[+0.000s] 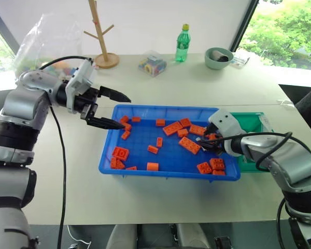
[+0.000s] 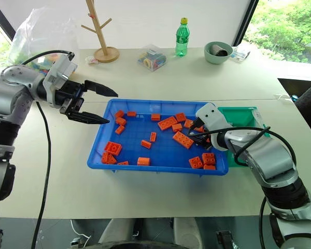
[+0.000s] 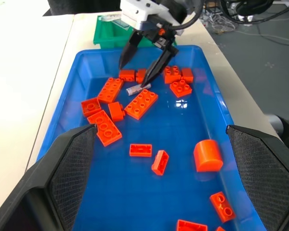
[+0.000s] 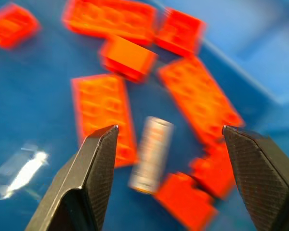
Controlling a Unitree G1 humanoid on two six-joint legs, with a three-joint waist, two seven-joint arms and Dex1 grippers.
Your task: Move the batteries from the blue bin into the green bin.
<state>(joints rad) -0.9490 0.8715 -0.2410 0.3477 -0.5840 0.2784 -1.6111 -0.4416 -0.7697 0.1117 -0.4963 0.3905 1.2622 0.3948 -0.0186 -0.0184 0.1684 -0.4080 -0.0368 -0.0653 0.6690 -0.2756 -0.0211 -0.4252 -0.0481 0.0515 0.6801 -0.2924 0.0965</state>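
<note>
The left gripper (image 1: 110, 109) is held up in the air just over the far left corner of the blue bin (image 1: 140, 168), with its two black fingers (image 1: 115, 95) spread wide apart and nothing between them. The blue bin is set in the middle of the pale table (image 1: 145, 199), and many orange bricks (image 1: 189, 144) are scattered inside it, some in a heap near its left end and more toward its right end. One small silver-grey battery (image 3: 135, 89) is seen lying flat on the floor of the bin near its right end, just beside a long orange brick (image 3: 141, 103). The right gripper (image 3: 143, 67) is lowered into the right end of the bin, pointing down at that battery, with its fingers held open on either side of it. The battery is not gripped; one fingertip (image 3: 147, 84) is right next to it. The green bin (image 1: 251, 124) is placed just to the right of the blue bin, touching its right wall, and what is in it cannot be told. A green bottle (image 1: 182, 43) and a pale-green bowl (image 1: 218, 58) are stood at the far side of the table
</note>
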